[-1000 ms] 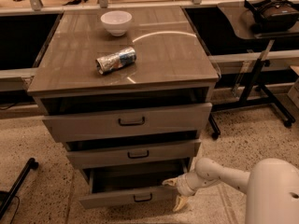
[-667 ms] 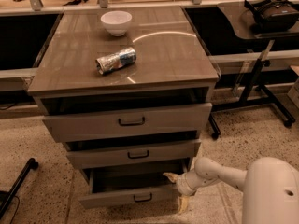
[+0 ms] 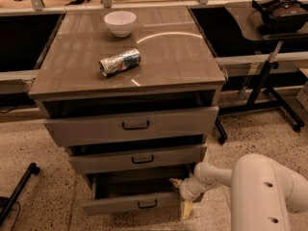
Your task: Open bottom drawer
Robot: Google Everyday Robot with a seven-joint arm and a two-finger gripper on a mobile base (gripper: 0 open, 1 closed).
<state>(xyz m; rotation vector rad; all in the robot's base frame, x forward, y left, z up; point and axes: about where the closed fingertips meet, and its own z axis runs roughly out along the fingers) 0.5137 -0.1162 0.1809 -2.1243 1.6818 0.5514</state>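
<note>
Speckled floor (image 3: 48,196); bottom drawer (image 3: 120,207) partly out. Rigid, likely slides easily; best hold: bar handle (image 3: 147,204). My gripper (image 3: 181,196) at drawer's right end, fingers apart.

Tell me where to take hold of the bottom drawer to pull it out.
Grip the dark bar handle on the bottom drawer front, coming straight from the front: it stands proud of a flat face and runs horizontally. The gripper sits at the drawer's right end, beside that front.
</note>
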